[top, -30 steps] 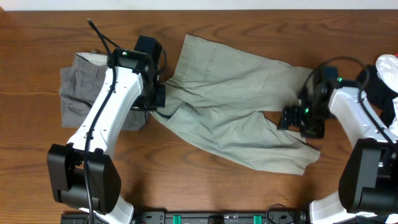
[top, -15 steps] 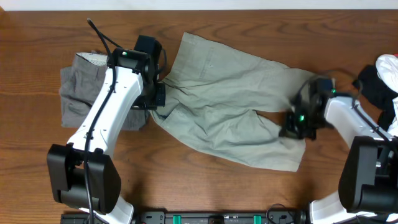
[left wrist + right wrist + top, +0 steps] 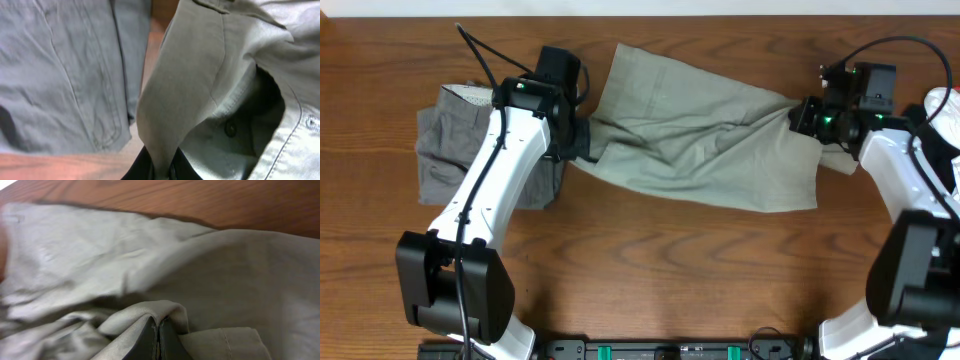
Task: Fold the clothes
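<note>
A brown wooden table (image 3: 650, 270) with a strong grain fills the overhead view. A pair of light khaki-grey cotton shorts (image 3: 700, 150) is stretched across it, running from the centre towards 12 and 2 o'clock, with its lower edge hanging in a shallow curve between the two arms.

The left gripper (image 3: 587, 150) is at the 9 o'clock end of the shorts. In the left wrist view it is clenched on a folded ridge of khaki cloth (image 3: 180, 100), which rises tight from its dark fingertips (image 3: 145, 170). A button and an opening lie just to the 3 o'clock side of the ridge.

The right gripper (image 3: 800, 114) is at the 3 o'clock end. In its wrist view the jaws are pressed together on a bunched fold of the same fabric (image 3: 150, 312).

At 9 o'clock, a pair of darker grey shorts (image 3: 442, 150) lies flat, partly under the left arm, with a dotted white lining showing at the top edge. A small heap of white and black cloth (image 3: 942, 120) sits at the 3 o'clock edge.
</note>
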### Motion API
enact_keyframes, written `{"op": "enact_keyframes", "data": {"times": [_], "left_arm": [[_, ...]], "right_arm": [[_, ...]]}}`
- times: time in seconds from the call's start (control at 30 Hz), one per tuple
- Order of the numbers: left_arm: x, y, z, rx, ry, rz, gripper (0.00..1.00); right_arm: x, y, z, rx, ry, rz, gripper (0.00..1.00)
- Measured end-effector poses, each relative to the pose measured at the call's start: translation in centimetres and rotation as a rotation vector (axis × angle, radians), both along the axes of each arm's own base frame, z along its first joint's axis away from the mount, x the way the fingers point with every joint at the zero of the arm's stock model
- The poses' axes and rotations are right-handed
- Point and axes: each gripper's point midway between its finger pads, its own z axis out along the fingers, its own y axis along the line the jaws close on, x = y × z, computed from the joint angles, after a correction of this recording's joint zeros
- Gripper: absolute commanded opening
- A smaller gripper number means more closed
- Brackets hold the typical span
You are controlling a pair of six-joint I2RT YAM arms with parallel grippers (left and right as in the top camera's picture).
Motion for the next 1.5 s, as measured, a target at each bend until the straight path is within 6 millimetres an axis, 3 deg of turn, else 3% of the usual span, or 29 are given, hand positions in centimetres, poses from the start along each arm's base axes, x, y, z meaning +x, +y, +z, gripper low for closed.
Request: {"op": "enact_keyframes", "data": {"times": [0.17, 0.2, 0.27, 0.3, 0.37, 0.53, 0.63, 0.77, 0.87, 0.93, 1.13, 1.27, 1.33, 1.4, 1.5], "left_arm": [[0.7, -0.2, 0.2, -0.007, -0.029, 0.000, 0.08], [0.8, -0.2, 0.2, -0.008, -0.032, 0.000, 0.08], [1.1, -0.3, 0.3, -0.011, -0.045, 0.000, 0.08], [1.2, -0.3, 0.3, -0.012, -0.049, 0.000, 0.08], [1.3, -0.3, 0.3, -0.013, -0.055, 0.000, 0.08], [1.4, -0.3, 0.4, -0.014, -0.061, 0.000, 0.08], [1.5, -0.3, 0.4, -0.014, -0.061, 0.000, 0.08], [1.5, -0.3, 0.4, -0.014, -0.062, 0.000, 0.08], [1.5, -0.3, 0.4, -0.015, -0.062, 0.000, 0.08], [1.5, -0.3, 0.4, -0.015, -0.062, 0.000, 0.09], [1.5, -0.3, 0.4, -0.014, -0.061, 0.000, 0.09], [1.4, -0.3, 0.4, -0.014, -0.061, 0.000, 0.09], [1.4, -0.3, 0.4, -0.014, -0.061, 0.000, 0.08], [1.4, -0.3, 0.4, -0.014, -0.061, 0.000, 0.08], [1.4, -0.3, 0.4, -0.014, -0.059, 0.000, 0.09]], "right_arm": [[1.4, -1.3, -4.4, -0.005, 0.043, -0.069, 0.03], [1.3, -1.4, -5.0, -0.004, 0.056, -0.076, 0.10], [0.9, -2.0, -6.2, 0.002, 0.095, -0.102, 0.40], [0.7, -2.2, -6.4, 0.007, 0.108, -0.107, 0.48], [0.1, -2.8, -6.6, 0.025, 0.128, -0.110, 0.55], [-2.6, -4.3, -5.5, 0.115, 0.191, -0.102, 0.57], [-4.6, -5.1, -3.0, 0.150, 0.207, -0.108, 0.57], [-8.4, -4.0, 0.7, 0.166, 0.257, -0.084, 0.64], [-10.6, -2.7, 0.8, 0.152, 0.337, -0.060, 0.67], [-11.8, -1.9, -0.4, 0.126, 0.403, -0.056, 0.68], [-17.0, -0.5, -6.7, 0.091, 0.616, -0.115, 0.68], [-19.6, -0.5, -9.0, 0.081, 0.695, -0.173, 0.67], [-19.2, -0.6, -9.0, 0.087, 0.667, -0.192, 0.64], [-18.4, -0.5, -9.0, 0.102, 0.619, -0.207, 0.54], [-16.7, -0.4, -9.1, 0.128, 0.539, -0.219, 0.19]]}}
